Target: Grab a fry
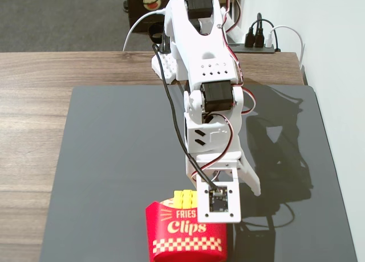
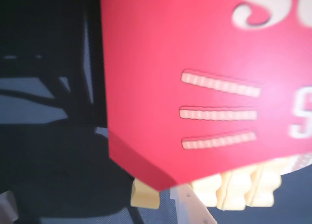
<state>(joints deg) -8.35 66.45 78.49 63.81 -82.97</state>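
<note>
One red carton (image 1: 185,234) lies flat at the bottom centre of the fixed view on the mat (image 1: 114,159). Fries (image 1: 183,199) lie flat in it, long axes along the mat, yellow tips poking past its rim; about three tips show, the rest hidden. The gripper (image 1: 228,208) hangs just right of them; whether it is wide or narrow cannot be told. In the wrist view the carton (image 2: 195,63) fills the upper right, pale fry ends (image 2: 239,187) at the bottom.

- The red carton (image 1: 185,233) lies flat by my wrist, filling part of my wrist view.
- Dark mat (image 1: 114,159) left of it lies open.
</note>
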